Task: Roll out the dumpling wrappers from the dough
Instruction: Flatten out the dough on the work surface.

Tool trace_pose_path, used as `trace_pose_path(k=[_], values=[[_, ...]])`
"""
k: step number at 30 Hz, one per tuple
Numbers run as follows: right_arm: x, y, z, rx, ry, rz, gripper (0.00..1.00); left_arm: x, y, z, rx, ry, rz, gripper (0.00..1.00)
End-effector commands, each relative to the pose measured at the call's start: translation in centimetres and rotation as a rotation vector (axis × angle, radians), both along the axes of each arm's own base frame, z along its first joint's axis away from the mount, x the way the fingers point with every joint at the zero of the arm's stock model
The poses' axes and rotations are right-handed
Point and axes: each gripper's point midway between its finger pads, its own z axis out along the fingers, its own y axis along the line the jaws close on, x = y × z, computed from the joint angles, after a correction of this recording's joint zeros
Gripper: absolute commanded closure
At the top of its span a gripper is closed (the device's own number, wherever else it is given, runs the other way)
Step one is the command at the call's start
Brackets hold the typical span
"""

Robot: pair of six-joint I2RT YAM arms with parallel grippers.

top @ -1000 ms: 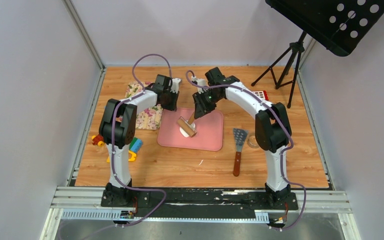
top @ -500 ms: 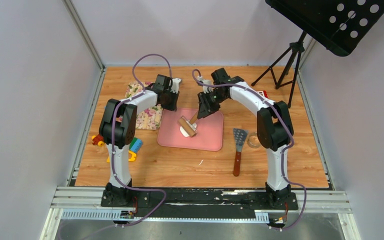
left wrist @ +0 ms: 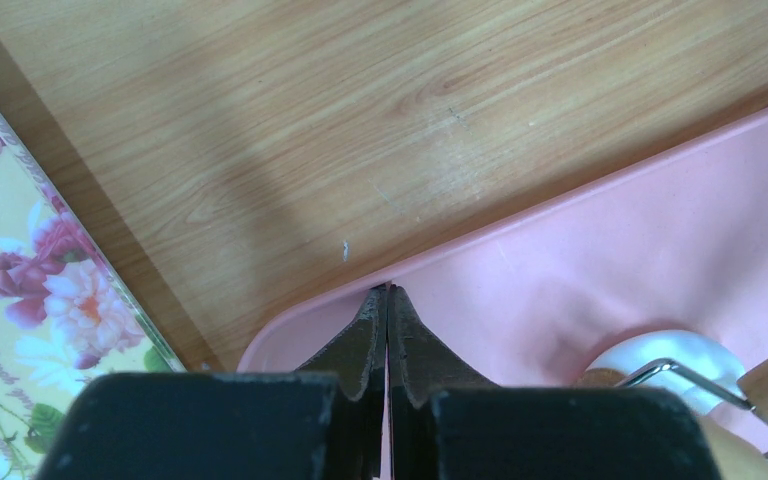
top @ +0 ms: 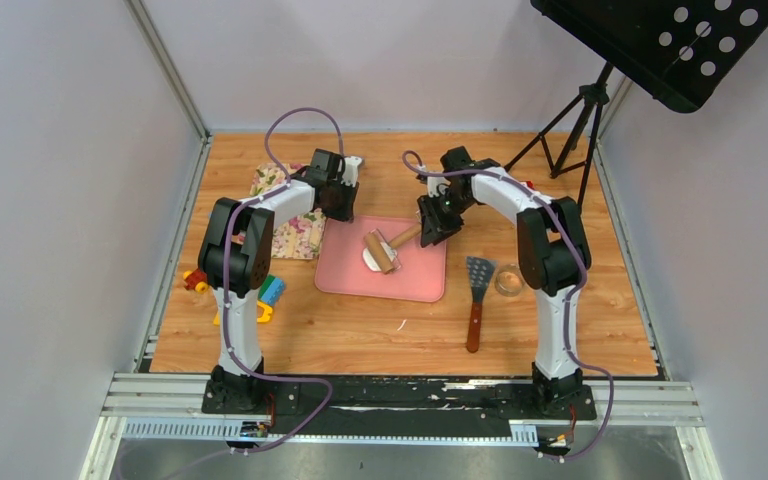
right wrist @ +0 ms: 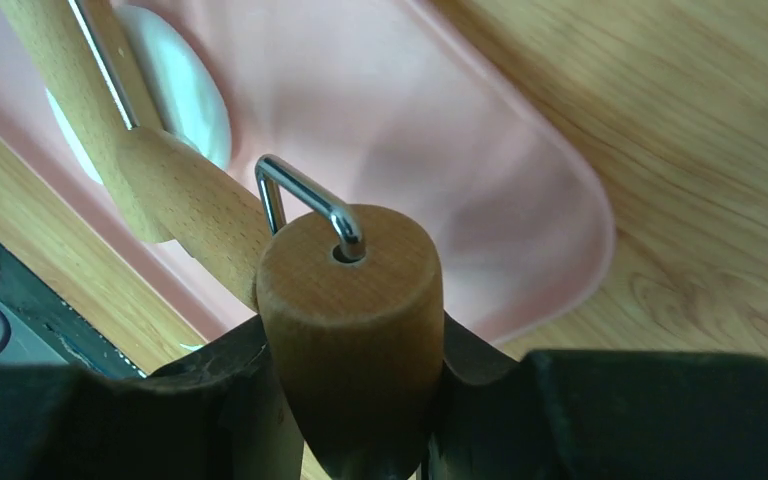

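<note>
Pink mat point(top: 410, 282): dough point(right wrist: 190, 95) under roller point(top: 381, 250), handle clamped in right hand point(top: 426, 229); left hand point(left wrist: 388, 310) closed.

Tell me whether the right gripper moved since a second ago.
Yes: the right gripper, holding the rolling pin, shifted toward the right edge of the pink mat.

closed end effector point(left wrist: 388, 305) on pink mat point(left wrist: 600, 260) edge, white dough point(left wrist: 665, 358)

On the pink mat point(top: 420, 280) the roller point(top: 381, 250) and dough point(top: 368, 262) block the middle; its 2 ends lie bare.
</note>
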Motion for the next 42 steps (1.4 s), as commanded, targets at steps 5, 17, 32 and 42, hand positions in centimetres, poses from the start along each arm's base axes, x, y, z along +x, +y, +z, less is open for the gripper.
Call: trace_pose_path(k=[5, 17, 32, 42], values=[[2.0, -4.2, -1.3, -0.209, -0.112, 0.0, 1.0, -0.3, 0.8, -1.1, 0.039, 0.023, 0.023, 1.0], [3.2, -3.5, 2.5, -0.165, -0.206, 0.027, 1.0, -0.2, 0.8, -1.0, 0.039, 0.022, 0.024, 1.0], [-0.7, 1.9, 11.2, 0.166, -0.285, 0.272, 1.0, 0.7, -0.5, 3.7, -0.036, -0.069, -0.036, 0.86], [-1.8, 3.3, 15.6, 0.258, -0.361, 0.315, 1.0, 0.4, -2.2, 10.5, -0.142, -0.179, -0.121, 0.62]])
